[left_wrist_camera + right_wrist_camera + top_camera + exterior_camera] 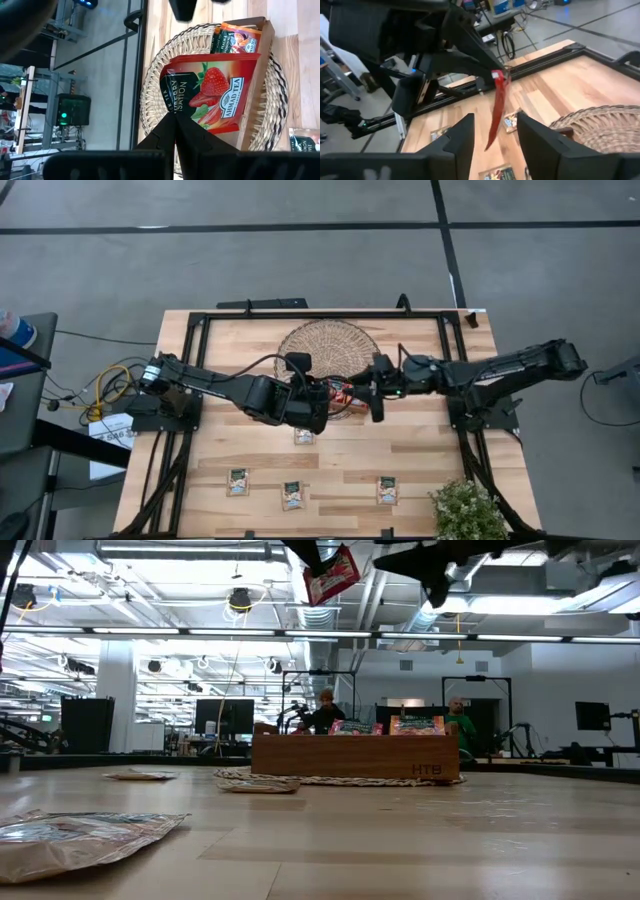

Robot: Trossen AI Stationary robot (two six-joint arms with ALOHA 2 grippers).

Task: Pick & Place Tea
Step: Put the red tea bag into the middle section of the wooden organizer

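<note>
Left pincer (175, 131) clamped on red tea sachet (210, 95) above tray (257, 85)

You've got a round woven mat (328, 345) at the far middle of the wooden table (420, 460), with a brown wooden tray (355, 756) resting on it. A leafy plant (466, 510) sits at the near right corner. 2 people (327, 710) sit beyond.

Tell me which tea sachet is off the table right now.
The red strawberry sachet, pinched at a corner in the left gripper, hanging above the table by the wicker mat. The other sachets lie flat on the wood or stand in the tray.
</note>
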